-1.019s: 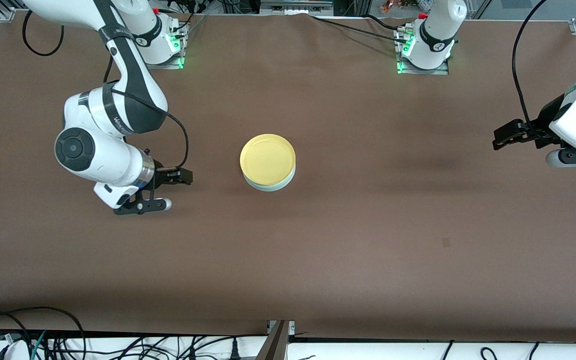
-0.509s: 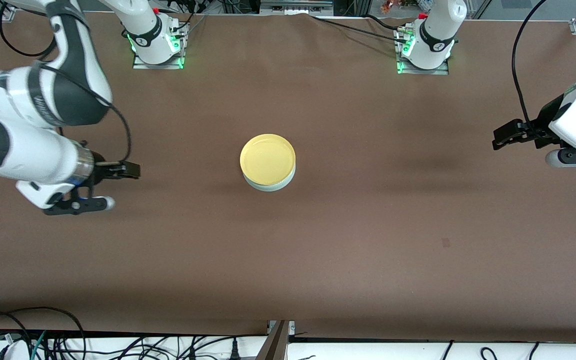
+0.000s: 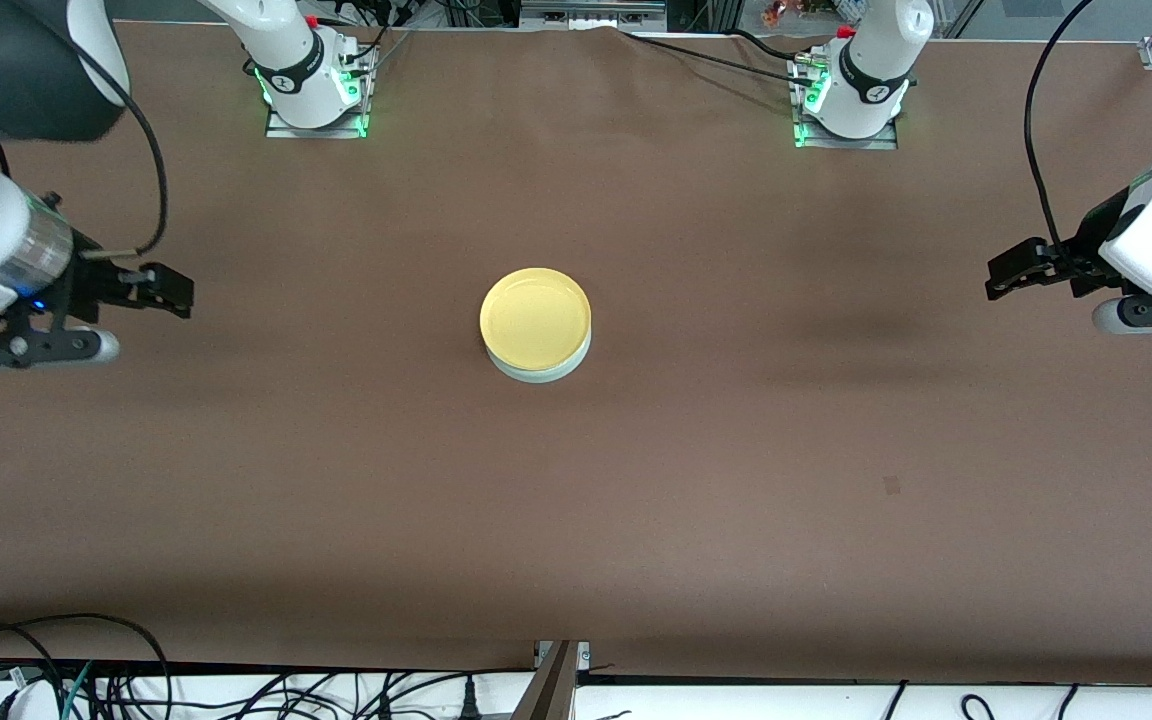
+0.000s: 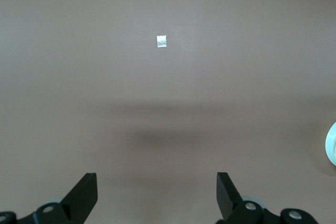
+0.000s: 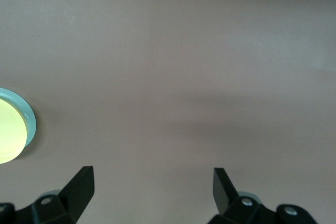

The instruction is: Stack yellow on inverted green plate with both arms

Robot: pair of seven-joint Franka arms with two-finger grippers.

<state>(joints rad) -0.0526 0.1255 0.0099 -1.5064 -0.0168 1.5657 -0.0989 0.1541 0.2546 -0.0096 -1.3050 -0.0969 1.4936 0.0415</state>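
— So, what's the surface [image 3: 736,450] like from where you stand?

— Brown cloth, wide and mostly bare. One small pale mark [image 3: 892,485] on it toward the left arm's end, nearer the front camera than the plates. Two arm bases with green lights stand along the edge where the robots are, and a tangle of cables [image 3: 86,680] runs along the front camera's edge.

— And the plates?

— Stacked in the middle. The yellow plate [image 3: 535,318] sits on top of the green plate [image 3: 542,372], rim up; only a pale green crescent shows under it. Neither arm touches them.

— Where's the right gripper [image 3: 158,292]?

— Out over the bare cloth at the right arm's end, well apart from the stack. In its wrist view the jaws stand spread wide with nothing between them, and the two plates just peek in at the edge [image 5: 13,129].

— The left gripper [image 3: 1008,272]?

— Over the cloth at the left arm's end, also well clear. Jaws spread wide and empty too; below it in the wrist view there's only cloth, that pale mark [image 4: 161,41], and a sliver of green rim [image 4: 331,142].
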